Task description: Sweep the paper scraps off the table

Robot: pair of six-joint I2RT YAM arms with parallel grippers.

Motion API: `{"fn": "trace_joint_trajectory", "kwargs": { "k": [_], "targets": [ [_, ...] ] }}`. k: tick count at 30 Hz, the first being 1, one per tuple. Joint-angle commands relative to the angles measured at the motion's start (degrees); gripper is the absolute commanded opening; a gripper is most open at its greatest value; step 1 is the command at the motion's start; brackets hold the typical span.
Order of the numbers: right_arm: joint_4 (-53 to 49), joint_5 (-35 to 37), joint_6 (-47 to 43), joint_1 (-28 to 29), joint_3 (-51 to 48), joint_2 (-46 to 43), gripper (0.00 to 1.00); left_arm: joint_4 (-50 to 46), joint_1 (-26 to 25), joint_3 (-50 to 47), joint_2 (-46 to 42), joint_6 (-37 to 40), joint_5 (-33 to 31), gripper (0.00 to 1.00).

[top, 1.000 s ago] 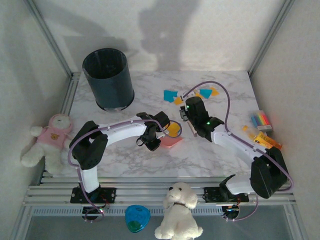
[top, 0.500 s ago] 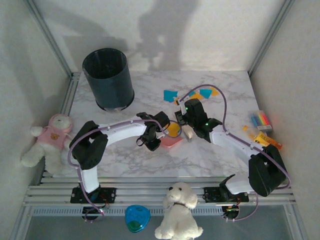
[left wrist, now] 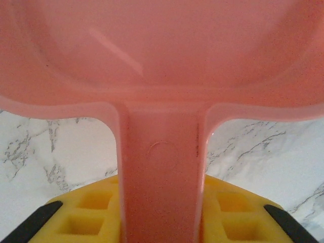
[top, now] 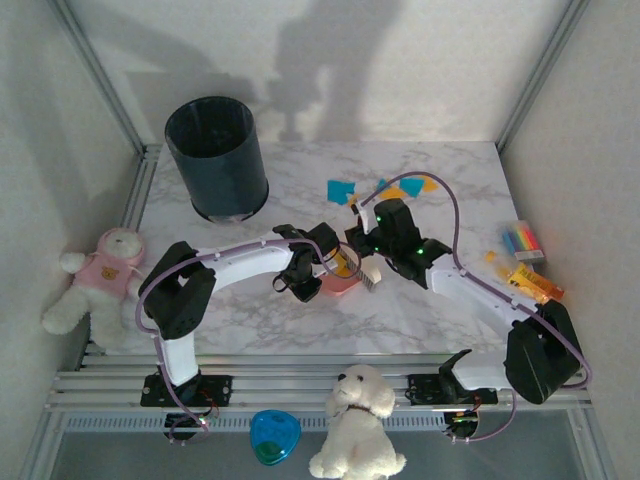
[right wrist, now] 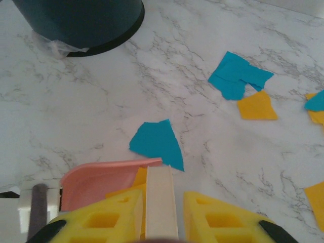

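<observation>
Pink plastic filled your left wrist view. The dustpan was clamped by its handle in the left jaws, yellow pads tight on both sides of the stem. The right jaws were shut on the cream handle of the brush, which pointed toward the pan's open mouth.

One teal scrap lay on the bench right at the pan's lip, so the step in hand looked like drawing that piece in. The other paper scraps sat further back and well apart from the pan: a larger teal piece with an orange one touching it, and more orange and teal off to the right. An orange-yellow patch showed inside the pan's mouth, but I could not tell whether it was a scrap.

To do this well, you needed the pan's front edge pressed flat on the marble. Flat paper like this would probably slide under any gap. The brush wanted to land beyond the teal scrap and pull in one short, low stroke toward the pan, since a fast flick would likely send light paper fluttering off.

For the rear cluster, carrying the pan up to it seemed wiser than dragging scraps across the bench. The dark bin stood at the rear left, so you had to keep the pan level until it got there.
</observation>
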Motion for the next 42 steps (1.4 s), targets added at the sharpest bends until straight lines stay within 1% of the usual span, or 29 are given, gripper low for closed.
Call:
{"fn": "trace_joint_trajectory", "kwargs": {
  "k": [1,13,21,34,37,42],
  "targets": [
    [-0.03,-1.5,1.12,0.42,-0.49,-3.08,0.0,-2.79,0.21,1.02,-1.16,0.48,-1.21,0.0],
    [-0.98,-2.58,1.03,0.44,-0.22,-3.44,0.0,-2.85,-0.04,1.37,-2.82,0.37,-1.2,0.0],
    [-1.99,-4.48,1.64,0.42,0.65,-4.2,0.0,-2.9,-0.65,1.55,-4.31,0.26,-2.04,0.0],
    [-3.43,-5.42,2.15,0.41,1.45,-5.99,0.0,-2.57,-1.33,0.29,-6.16,-0.45,-3.59,0.0],
    [-3.36,-4.33,2.39,0.46,1.36,-7.13,0.0,-2.77,-1.33,-1.09,-5.83,-1.65,-4.78,0.0],
    [-3.47,-0.15,2.7,0.42,1.01,-9.32,0.0,-3.18,-1.33,-3.73,-5.92,-3.35,-4.46,0.0]
  ]
}}
